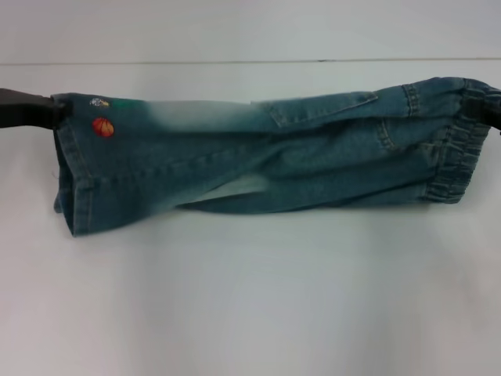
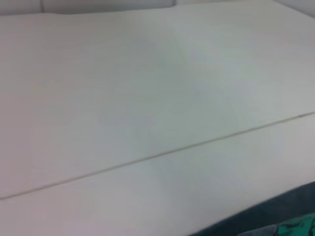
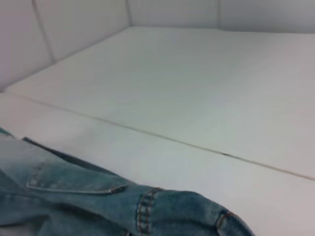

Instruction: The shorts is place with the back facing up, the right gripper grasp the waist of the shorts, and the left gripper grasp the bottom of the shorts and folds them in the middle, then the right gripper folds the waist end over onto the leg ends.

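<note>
Denim shorts (image 1: 258, 157) stretched between left gripper (image 1: 48, 112) and right gripper (image 1: 487, 110), jaws clamping leg ends, waist.

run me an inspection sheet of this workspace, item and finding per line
surface: white table with a thin seam line across the far part
job's things: shorts folded lengthwise and stretched between both arms; waist at the right end, leg ends with the orange ball print at the left end
clutter: nothing seen
grippers: left gripper at the leg-end corner, right gripper at the waist, each holding the top edge
cables: nothing seen
surroundings: plain white wall panels behind the table
</note>
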`<state>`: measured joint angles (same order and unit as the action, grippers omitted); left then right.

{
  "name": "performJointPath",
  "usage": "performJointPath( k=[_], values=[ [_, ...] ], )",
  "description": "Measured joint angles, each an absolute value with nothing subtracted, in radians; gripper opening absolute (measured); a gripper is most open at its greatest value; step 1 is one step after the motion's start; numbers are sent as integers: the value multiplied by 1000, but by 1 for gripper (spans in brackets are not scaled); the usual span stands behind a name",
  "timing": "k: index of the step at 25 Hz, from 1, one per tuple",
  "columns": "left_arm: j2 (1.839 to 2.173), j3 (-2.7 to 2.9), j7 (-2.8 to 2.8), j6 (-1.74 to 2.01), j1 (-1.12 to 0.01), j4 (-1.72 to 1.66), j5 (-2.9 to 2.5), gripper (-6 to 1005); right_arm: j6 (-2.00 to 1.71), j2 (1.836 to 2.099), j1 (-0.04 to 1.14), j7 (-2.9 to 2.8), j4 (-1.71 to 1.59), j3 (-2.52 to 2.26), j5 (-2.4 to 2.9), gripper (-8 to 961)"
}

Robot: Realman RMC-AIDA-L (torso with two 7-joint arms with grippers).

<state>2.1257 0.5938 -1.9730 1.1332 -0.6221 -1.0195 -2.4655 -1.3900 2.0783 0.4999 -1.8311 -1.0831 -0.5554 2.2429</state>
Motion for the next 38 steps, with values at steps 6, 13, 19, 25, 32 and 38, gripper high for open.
performJointPath(
  k=[6, 13, 19, 25, 32, 38],
  values=[
    [2139, 631, -1969, 1039, -630, -987, -2465, -1, -1286, 2077, 504, -1815, -1026, -583, 2245, 57],
    [2158, 702, -1970, 962, -633, -978, -2464, -1, -1186, 2075, 524, -1783, -952, -623, 2245, 57],
    [2159, 737, -1969, 921, -662, -955, -2463, 0, -1120, 2074, 546, -1763, -908, -643, 2246, 57],
    [2151, 755, -1973, 885, -704, -895, -2478, 1, -1048, 2070, 566, -1755, -854, -655, 2257, 56],
    [2149, 776, -1988, 870, -704, -893, -2489, 197, -1035, 2065, 567, -1753, -854, -668, 2259, 289],
    [2142, 781, -1988, 898, -698, -894, -2493, 416, -1033, 2058, 567, -1764, -857, -675, 2282, 418]
  ],
)
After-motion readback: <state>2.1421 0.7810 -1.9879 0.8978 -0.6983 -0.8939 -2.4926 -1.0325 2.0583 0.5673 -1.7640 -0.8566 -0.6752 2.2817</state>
